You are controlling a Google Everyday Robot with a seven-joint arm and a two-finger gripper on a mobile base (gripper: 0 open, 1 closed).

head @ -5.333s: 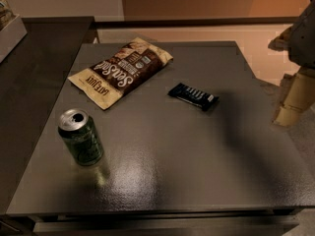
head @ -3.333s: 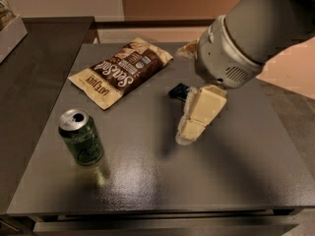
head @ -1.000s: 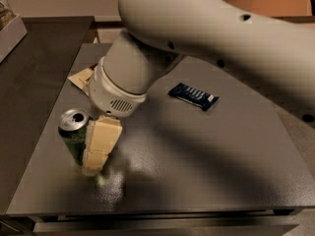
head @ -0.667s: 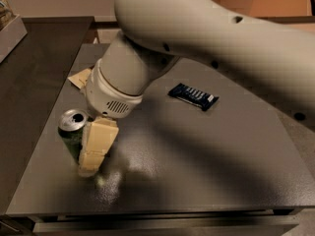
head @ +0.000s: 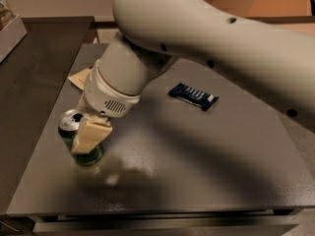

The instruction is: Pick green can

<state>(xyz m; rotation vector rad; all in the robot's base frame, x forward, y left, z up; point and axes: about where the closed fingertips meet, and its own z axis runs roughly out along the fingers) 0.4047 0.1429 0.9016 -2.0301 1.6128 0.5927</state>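
Observation:
The green can (head: 70, 122) stands upright near the front left of the grey table (head: 197, 166). Its silver top with the dark mouth hole and its green base show. My gripper (head: 84, 140) is right at the can, reaching down from the large white arm (head: 197, 38). Its cream end lies across the can's near side and hides most of the can's body.
A flat dark blue candy bar (head: 193, 96) lies at mid-table, right of the arm. A tan corner of a snack bag (head: 78, 77) peeks out behind the arm at the back left. A dark counter (head: 34, 63) adjoins the table's left side, with a box (head: 7, 26) on it.
The gripper has moved left from mid-table to the can and, over the last second, a little further left, and it now covers less of the can. The can has not moved.

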